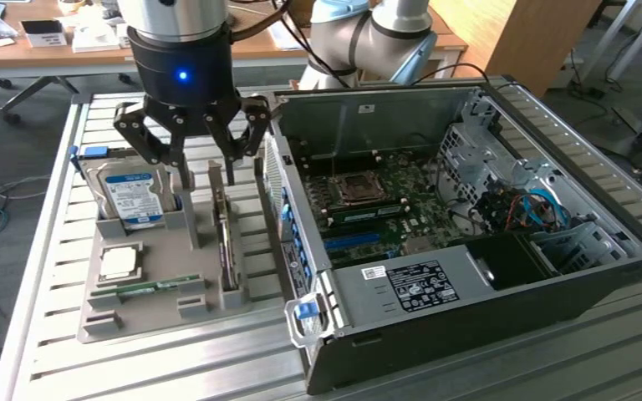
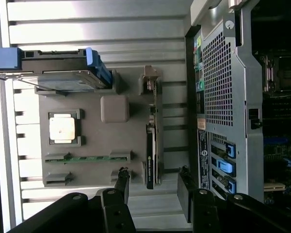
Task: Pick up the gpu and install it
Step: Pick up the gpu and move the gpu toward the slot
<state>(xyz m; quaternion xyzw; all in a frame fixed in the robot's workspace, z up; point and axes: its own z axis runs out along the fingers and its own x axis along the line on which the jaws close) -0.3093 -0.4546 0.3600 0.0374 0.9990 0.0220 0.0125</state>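
**Pincer** (image 1: 211,182): one arm only. It points straight down, its jaws are spread wide, and it holds nothing.

**Graphics card** (image 1: 224,242): directly below the pincer. It stands on its thin edge in a slot, with its silvery bracket at one end. The long axis runs crosswise to the line between the fingers (image 2: 122,182), so one finger hangs over each flat face of the board. The fingertips appear to be clear of the card's top edge and not touching it.

**Holder** (image 1: 148,313): a grey moulded tray under the pincer that carries the card. A raised block stands just beside the card, under the finger away from the case. Room on that side looks narrow but free.

**Computer case** (image 1: 500,322): beside the pincer on the exterior view's right, lying open. Its perforated rear wall runs parallel to the card and close to it, so this is judged the tighter side for a finger.

**Memory stick** (image 1: 148,286) and **processor** (image 1: 118,263): further out on the opposite side, lying flat in the holder and well apart from the card.

**Hard drive** (image 1: 134,199): blue-labelled and standing upright at the holder's far corner.

**Mainboard** (image 1: 405,200): inside the case, beyond its wall.

**Table** (image 1: 187,368): slatted metal, beneath everything.
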